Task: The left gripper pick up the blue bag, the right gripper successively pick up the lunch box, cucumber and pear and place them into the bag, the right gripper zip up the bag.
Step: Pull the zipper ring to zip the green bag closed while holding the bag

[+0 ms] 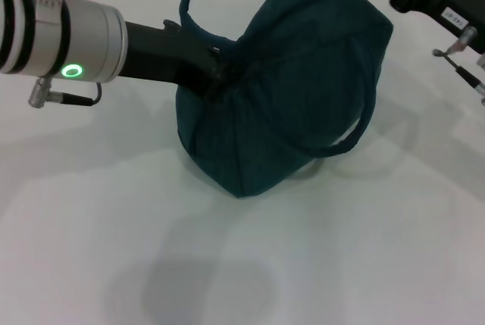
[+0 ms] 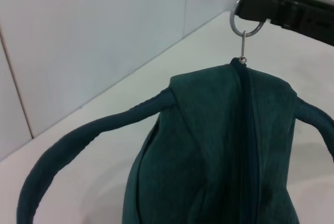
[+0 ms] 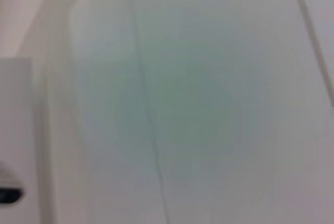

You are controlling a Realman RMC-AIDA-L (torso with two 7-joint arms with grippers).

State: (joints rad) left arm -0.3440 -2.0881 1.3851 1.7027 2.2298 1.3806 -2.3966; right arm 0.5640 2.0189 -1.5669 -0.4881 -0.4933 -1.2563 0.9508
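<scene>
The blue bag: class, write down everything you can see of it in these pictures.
The blue bag is dark teal, of soft ribbed cloth, with two looped handles. It bulges, held up by both claws over the white table. Its zip looks closed; the metal ring on its pull is hooked by the right claw. The left claw grips the bag's side.

Even, bright light; soft shadows on table (image 1: 318,264); right wrist view blurred.
</scene>
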